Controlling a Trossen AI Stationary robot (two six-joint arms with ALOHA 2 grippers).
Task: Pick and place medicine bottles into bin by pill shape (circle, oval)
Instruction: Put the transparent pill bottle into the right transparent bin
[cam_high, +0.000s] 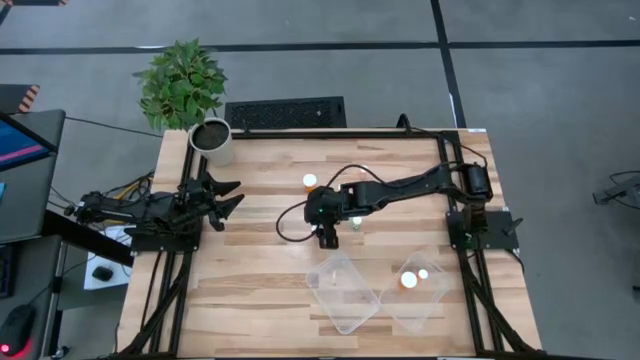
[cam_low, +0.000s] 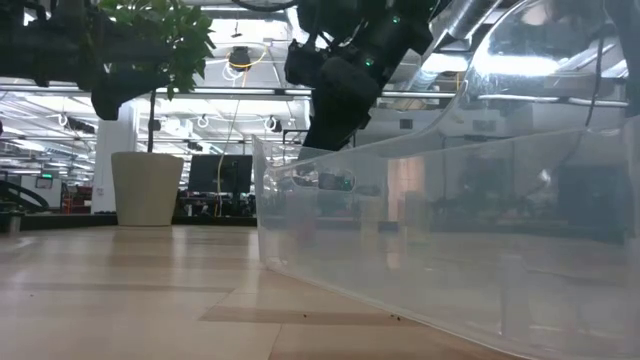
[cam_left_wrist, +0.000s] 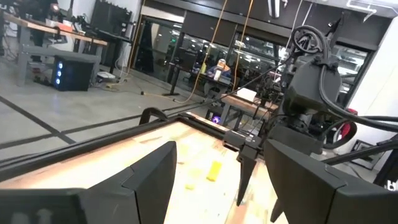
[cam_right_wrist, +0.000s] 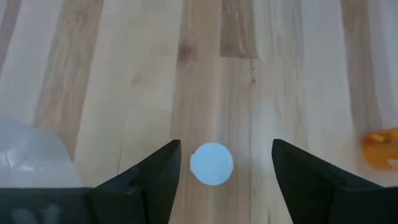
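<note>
White-capped bottle (cam_right_wrist: 211, 163) sits between right end effector (cam_right_wrist: 225, 163) fingers

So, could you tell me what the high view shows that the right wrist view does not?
Only the high view shows the two clear bins, one holding two white-capped bottles, the plant pot and the left end effector, open and waiting at the table's left edge. Only the right wrist view shows the white cap lying between the right end effector's open fingers. Both show the wooden table and an orange bottle.
</note>
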